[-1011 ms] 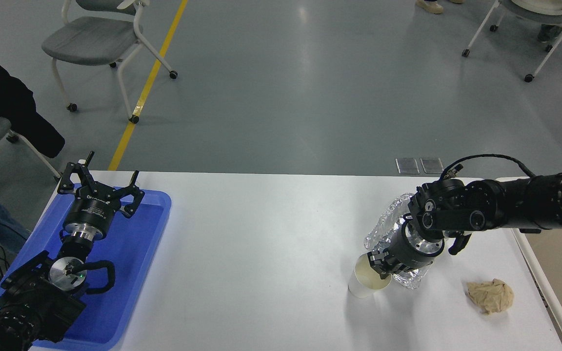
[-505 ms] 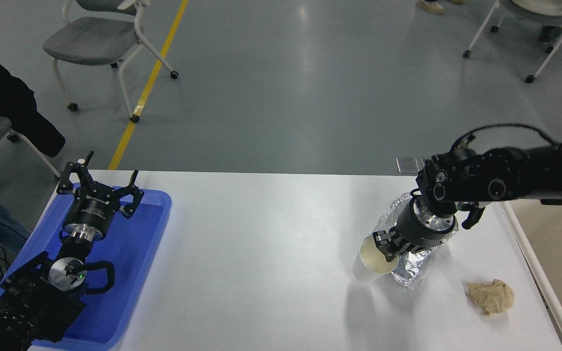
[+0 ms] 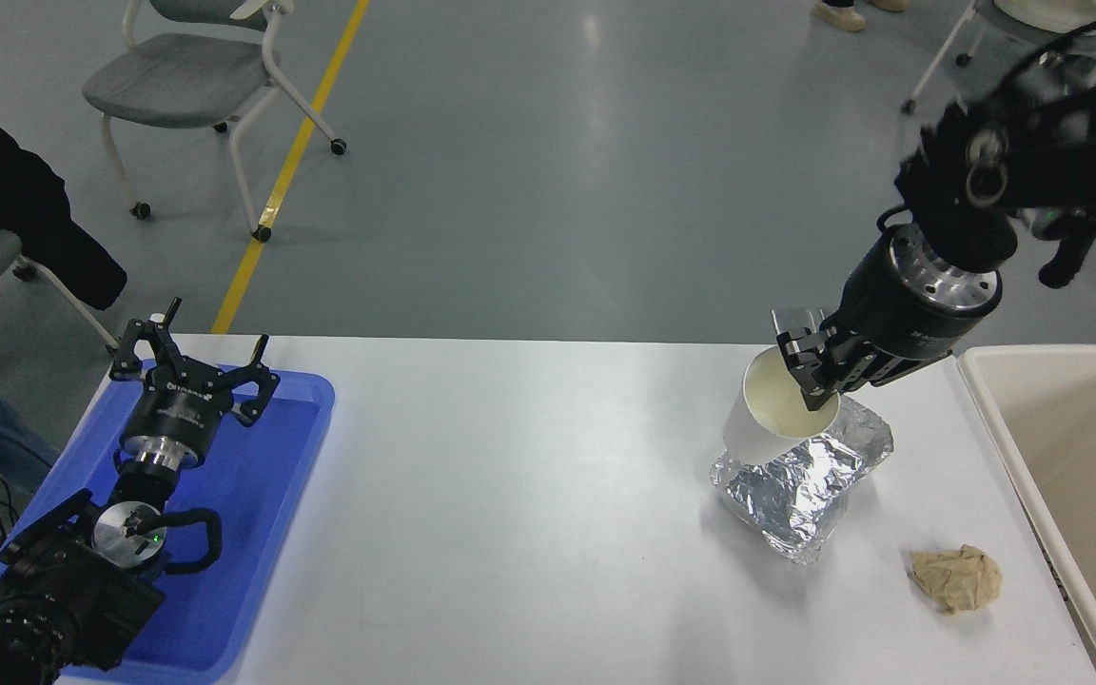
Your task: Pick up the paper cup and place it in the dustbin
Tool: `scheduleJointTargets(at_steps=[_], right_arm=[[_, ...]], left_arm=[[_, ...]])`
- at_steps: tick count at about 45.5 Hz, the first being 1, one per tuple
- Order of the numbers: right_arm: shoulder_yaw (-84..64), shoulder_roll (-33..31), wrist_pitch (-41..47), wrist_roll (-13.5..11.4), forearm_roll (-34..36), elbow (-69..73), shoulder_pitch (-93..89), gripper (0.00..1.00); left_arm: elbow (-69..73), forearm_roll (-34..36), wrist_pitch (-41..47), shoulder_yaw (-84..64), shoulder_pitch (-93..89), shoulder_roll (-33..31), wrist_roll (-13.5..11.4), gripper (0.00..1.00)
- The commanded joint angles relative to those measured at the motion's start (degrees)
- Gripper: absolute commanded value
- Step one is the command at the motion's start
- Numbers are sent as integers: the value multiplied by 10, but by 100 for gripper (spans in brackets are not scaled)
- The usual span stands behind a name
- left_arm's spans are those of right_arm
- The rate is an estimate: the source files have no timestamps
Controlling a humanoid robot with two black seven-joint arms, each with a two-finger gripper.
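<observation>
While the left gripper sits parked over the blue tray at eight o'clock, its fingers spread wide and holding nothing, the table stretches rightward. At three o'clock the right gripper pinches the cup by its rim, lifted and tilted above the foil. A brown wad lies at five o'clock, near the dustbin at the right edge.
</observation>
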Motion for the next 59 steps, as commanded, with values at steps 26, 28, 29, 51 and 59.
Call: scheduleJointTargets(at_steps=[26,28,29,51,59], right_arm=[[-110,-111,11,0,-132,-8,22,0],[-107,-140,3,0,-166,-21,3,0],[-105,-155,0,1,-182,-29,-8,0],[119,-356,-69,20,-403,-345,-403,0],[190,-336,-159,21,-404,-451,-564,0]], left_arm=[[0,0,0,0,-1,0,0,100],[0,0,0,0,-1,0,0,100],[-1,0,0,0,-1,0,0,100],[0,0,0,0,-1,0,0,100],[0,0,0,0,-1,0,0,100]])
